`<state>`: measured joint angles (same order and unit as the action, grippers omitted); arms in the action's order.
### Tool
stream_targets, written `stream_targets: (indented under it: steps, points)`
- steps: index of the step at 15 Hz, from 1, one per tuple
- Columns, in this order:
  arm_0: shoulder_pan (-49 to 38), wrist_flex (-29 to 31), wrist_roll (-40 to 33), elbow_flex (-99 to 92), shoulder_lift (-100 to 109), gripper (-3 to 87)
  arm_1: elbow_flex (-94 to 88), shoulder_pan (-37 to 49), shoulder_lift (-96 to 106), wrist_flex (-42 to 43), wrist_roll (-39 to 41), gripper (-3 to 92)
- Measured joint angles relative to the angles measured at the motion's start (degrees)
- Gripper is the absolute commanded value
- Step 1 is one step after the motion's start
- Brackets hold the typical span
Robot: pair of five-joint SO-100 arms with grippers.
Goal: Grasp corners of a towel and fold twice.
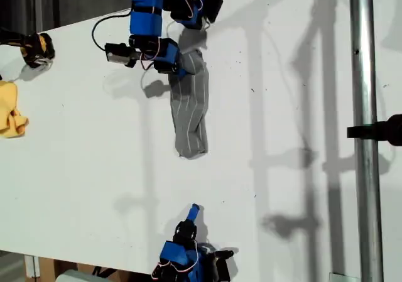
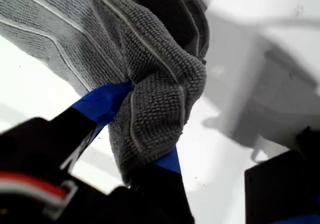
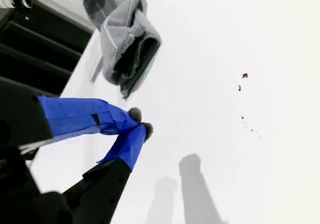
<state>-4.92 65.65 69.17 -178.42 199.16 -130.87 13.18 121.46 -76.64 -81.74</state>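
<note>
The towel (image 1: pixel 188 109), grey with thin white pinstripes, lies bunched into a narrow, elongated bundle near the middle of the white table (image 1: pixel 75 162) in the exterior view, its long axis running from the upper arm toward the lower edge of that view. Its far end is lifted slightly and gathered between blue jaws; its near end rests on the table as a rounded fold. In the first wrist view the towel (image 2: pixel 160 79) appears as a thick knot of looped cloth, pinstripes running along it.

My first gripper (image 1: pixel 179 68), at the top of the exterior view, is clamped on that knot: in the first wrist view my first gripper (image 2: pixel 137 129) has one blue finger on each side of the cloth, pressed into it. Whether a true corner is caught there cannot be told.

My second gripper (image 1: pixel 193 211), near the bottom of the exterior view, stands well apart from the towel's near end. In the second wrist view my second gripper (image 3: pixel 139 123) has its blue-taped fingertips touching, with nothing between them, above bare table; the towel (image 3: pixel 125 39) lies beyond, folded over on itself.

A small yellow cloth (image 1: pixel 11 109) sits at the exterior view's left edge, well apart. A metal pole (image 1: pixel 364 131) runs down the exterior view's right side.
</note>
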Motion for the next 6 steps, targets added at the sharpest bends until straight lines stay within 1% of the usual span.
stream_targets:
  steps: [1, 4, 6]
  points:
    - [0.0, 0.0, 0.0, 0.0, 0.0, -1.5, 0.5, -1.1, 1.3, 0.5, 0.4, -0.1]
    - [0.0, 0.0, 0.0, 0.0, 0.0, -1.5, 6.7, -1.8, 3.4, 6.1, 5.6, -0.1]
    - [0.4, 0.0, 0.0, 0.0, 0.0, -1.5, 10.1, -1.8, 3.9, 11.2, 9.6, -0.1]
